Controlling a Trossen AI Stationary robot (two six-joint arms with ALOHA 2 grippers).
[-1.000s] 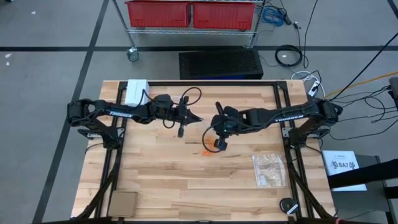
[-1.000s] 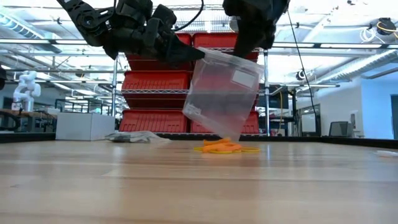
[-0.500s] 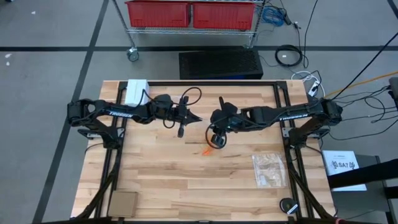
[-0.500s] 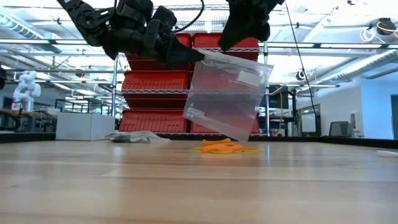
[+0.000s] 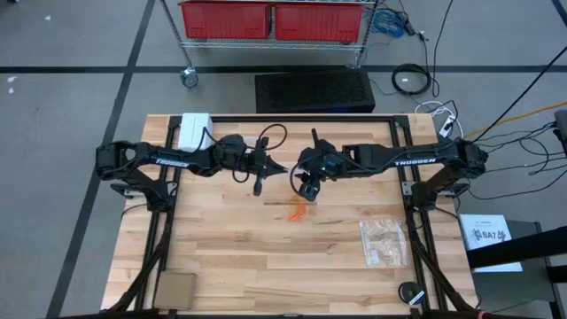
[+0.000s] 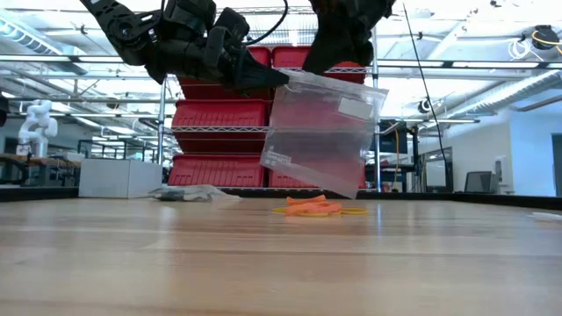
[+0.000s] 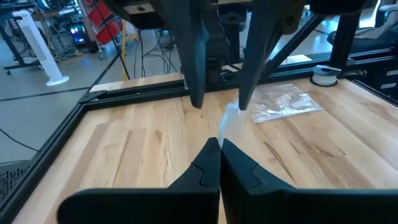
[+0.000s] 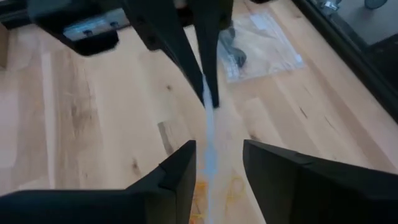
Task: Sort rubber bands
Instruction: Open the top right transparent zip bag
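Two grippers meet over the middle of the worktop (image 5: 221,257), and each view adds its own part. From the low camera, a clear zip bag (image 6: 318,132) hangs tilted in the air above a small heap of orange rubber bands (image 6: 313,207) lying loose on the wood; the left gripper (image 6: 268,79) pinches the bag's upper corner, while the right gripper (image 6: 338,53) sits at its top edge. From above, the bag is almost invisible, but the rubber bands (image 5: 296,213) show as an orange spot just in front of the right gripper (image 5: 306,188), with the left gripper (image 5: 280,169) beside it. The left wrist camera shows that arm's fingers (image 7: 208,163) pressed together on the bag's edge (image 7: 230,127). The right wrist camera shows its own fingers (image 8: 186,163) apart, astride the bag's thin edge (image 8: 207,134), with orange bands (image 8: 214,190) on the wood below. Farther along the worktop lies a second clear bag holding something dark grey, and another bag is seen past the left arm's fingers (image 7: 283,104). A white box (image 5: 194,130) sits at the far left corner, a brown square pad (image 5: 175,288) at the near left, and red bins (image 6: 224,114) fill the shelves behind.
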